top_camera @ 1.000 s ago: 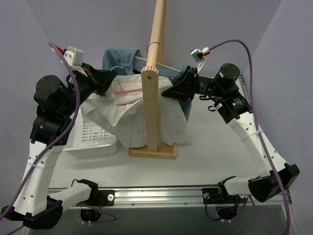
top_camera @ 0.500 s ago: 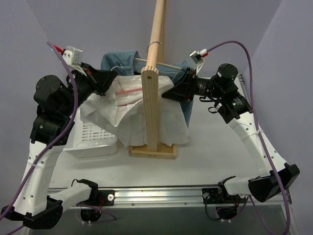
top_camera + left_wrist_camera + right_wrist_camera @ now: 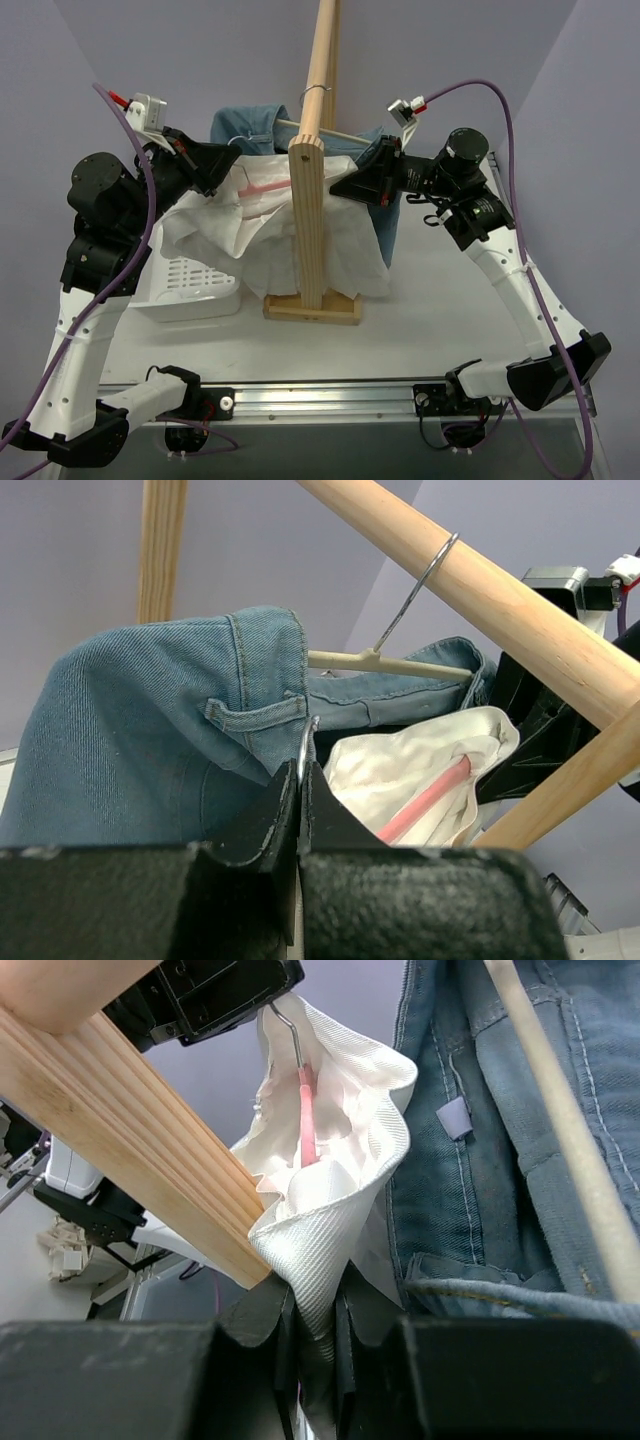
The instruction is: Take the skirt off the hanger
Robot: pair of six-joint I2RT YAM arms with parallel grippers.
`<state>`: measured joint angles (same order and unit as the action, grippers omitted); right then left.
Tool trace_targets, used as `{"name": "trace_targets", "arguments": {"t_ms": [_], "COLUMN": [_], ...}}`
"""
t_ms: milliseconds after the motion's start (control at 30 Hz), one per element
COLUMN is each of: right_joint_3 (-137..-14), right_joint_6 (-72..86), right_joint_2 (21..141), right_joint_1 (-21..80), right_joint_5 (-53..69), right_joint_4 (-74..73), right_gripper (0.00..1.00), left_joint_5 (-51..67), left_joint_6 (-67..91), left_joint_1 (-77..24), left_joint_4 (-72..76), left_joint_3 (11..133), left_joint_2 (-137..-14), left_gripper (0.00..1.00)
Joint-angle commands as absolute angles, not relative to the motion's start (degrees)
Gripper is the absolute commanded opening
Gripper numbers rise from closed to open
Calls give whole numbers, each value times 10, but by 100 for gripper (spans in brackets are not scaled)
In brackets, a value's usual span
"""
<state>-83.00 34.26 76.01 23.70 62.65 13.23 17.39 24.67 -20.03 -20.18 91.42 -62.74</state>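
Observation:
The white skirt [image 3: 262, 245] hangs draped beside the wooden stand, its upper edge still round the pink hanger [image 3: 262, 187]. My left gripper [image 3: 234, 166] is at the skirt's upper left. In the left wrist view it [image 3: 302, 780] is shut on the hanger's thin metal hook [image 3: 306, 742], with the pink bar [image 3: 425, 798] lying inside the white folds [image 3: 395, 765]. My right gripper [image 3: 340, 188] is at the skirt's right side. In the right wrist view its jaws [image 3: 318, 1325] are shut on a fold of the white fabric [image 3: 335, 1220], and the pink hanger [image 3: 306, 1120] runs up toward the left gripper.
A wooden stand [image 3: 308, 220] with a slanted pole [image 3: 322, 60] and flat base [image 3: 312, 310] rises between the arms. A blue denim garment [image 3: 245, 125] hangs behind on an off-white hanger [image 3: 390, 662]. A white slatted basket [image 3: 190, 280] sits at the left.
My right gripper has shut on the skirt's fabric. The left gripper has kept its hold on the hook, and both arms have barely shifted.

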Motion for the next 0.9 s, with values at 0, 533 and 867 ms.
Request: {"name": "trace_targets", "arguments": {"t_ms": [0, 533, 867], "right_joint_3": [-856, -845, -837], "right_joint_6": [362, 419, 438], "right_joint_2": [757, 733, 730], "right_joint_1": [250, 251, 251], "right_joint_5": [640, 652, 656], "right_joint_4": [181, 243, 265], "right_gripper": [0, 0, 0], "left_joint_5": [214, 194, 232], "left_joint_6": [272, 212, 234], "left_joint_1": [-202, -201, -201], "left_joint_4": [-133, -155, -157], "left_joint_3": [927, 918, 931], "left_joint_2": [-627, -605, -632], "left_gripper": [3, 81, 52]}}
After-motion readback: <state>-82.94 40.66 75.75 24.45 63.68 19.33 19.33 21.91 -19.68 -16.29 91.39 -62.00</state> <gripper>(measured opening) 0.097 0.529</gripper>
